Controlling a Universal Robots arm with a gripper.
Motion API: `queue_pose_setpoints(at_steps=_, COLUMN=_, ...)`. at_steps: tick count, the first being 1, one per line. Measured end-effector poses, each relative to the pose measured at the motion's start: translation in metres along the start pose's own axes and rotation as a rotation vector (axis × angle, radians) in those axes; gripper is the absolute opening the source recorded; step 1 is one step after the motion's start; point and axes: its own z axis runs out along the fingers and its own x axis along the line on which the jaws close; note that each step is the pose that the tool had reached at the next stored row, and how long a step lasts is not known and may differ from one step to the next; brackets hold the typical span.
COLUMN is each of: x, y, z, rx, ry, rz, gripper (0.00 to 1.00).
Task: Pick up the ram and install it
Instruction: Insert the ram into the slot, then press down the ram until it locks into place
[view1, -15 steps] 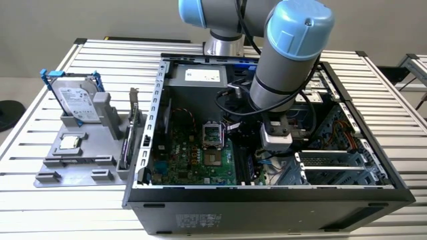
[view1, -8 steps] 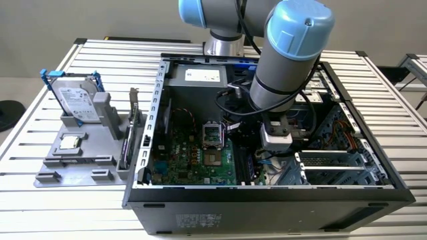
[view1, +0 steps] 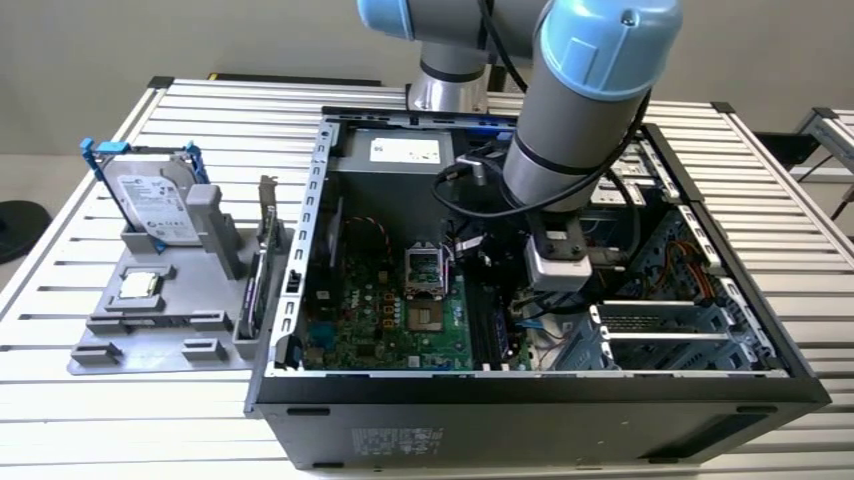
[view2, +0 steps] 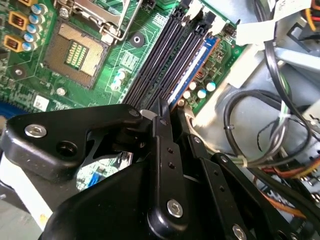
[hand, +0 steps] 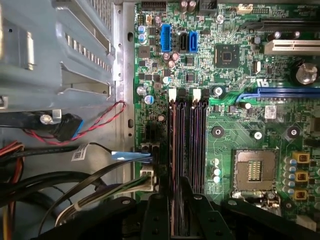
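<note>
Exterior view first: the grey robot arm with pale blue joint caps (view1: 574, 130) reaches down into the open black desktop computer case (view1: 310, 250), which lies on its side on the slatted aluminium surface (view1: 80, 420). The arm's wrist hangs over the inner edge of the green motherboard (view1: 387, 310), beside the drive cage on the exterior view's right. On the exterior view's left of the case sits a grey plastic parts fixture (view1: 160, 345), with a silver hard drive on blue rails (view1: 154, 200) standing upright in it.

In the second wrist view the black gripper (view2: 172, 112) has its jaws drawn narrow, closed on the near end of the ram (view2: 192, 67), a long, thin blue-green circuit-board stick. The stick runs lengthwise along the outermost of the four black memory slots (hand: 197, 145), the one nearest the bundle of black and grey cables (view2: 250, 150). It stands on edge in line with that slot. How deep it sits I cannot tell.

In the first wrist view the gripper (hand: 172, 202) is over the same end of the slot bank, with the open square processor socket (hand: 256, 170) just beside the slots on the other side.
</note>
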Motion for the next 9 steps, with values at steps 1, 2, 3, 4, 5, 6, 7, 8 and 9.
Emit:
queue_pose_setpoints(at_steps=1, x=0.0, y=0.0001, z=-0.0024, rx=0.0, ry=0.0, rz=0.0, gripper=1.0)
queue_pose_setpoints(at_steps=2, x=-0.0001, y=0.0003, z=-0.0045, rx=0.0001, ry=0.0, rz=0.0, gripper=1.0)
queue_pose_setpoints(at_steps=3, x=-0.0001, y=0.0004, z=-0.0067, rx=0.0003, ry=0.0, rz=0.0, gripper=1.0)
queue_pose_setpoints(at_steps=4, x=-0.0001, y=0.0005, z=-0.0088, rx=0.0003, ry=-0.0001, rz=0.0, gripper=1.0)
queue_pose_setpoints(at_steps=5, x=-0.0002, y=0.0005, z=-0.0103, rx=0.001, ry=0.0, rz=0.0, gripper=1.0)
queue_pose_setpoints(at_steps=6, x=-0.0002, y=0.0005, z=-0.0114, rx=0.0021, ry=-0.0001, rz=0.0, gripper=1.0)
queue_pose_setpoints(at_steps=7, x=-0.0002, y=0.0005, z=-0.0115, rx=0.0033, ry=-0.0001, rz=0.0, gripper=1.0)
queue_pose_setpoints(at_steps=8, x=-0.0002, y=0.0005, z=-0.0115, rx=0.0033, ry=-0.0001, rz=0.0, gripper=0.0)
queue_pose_setpoints(at_steps=9, x=-0.0002, y=0.0005, z=-0.0115, rx=0.0033, ry=-0.0001, rz=0.0, gripper=0.0)
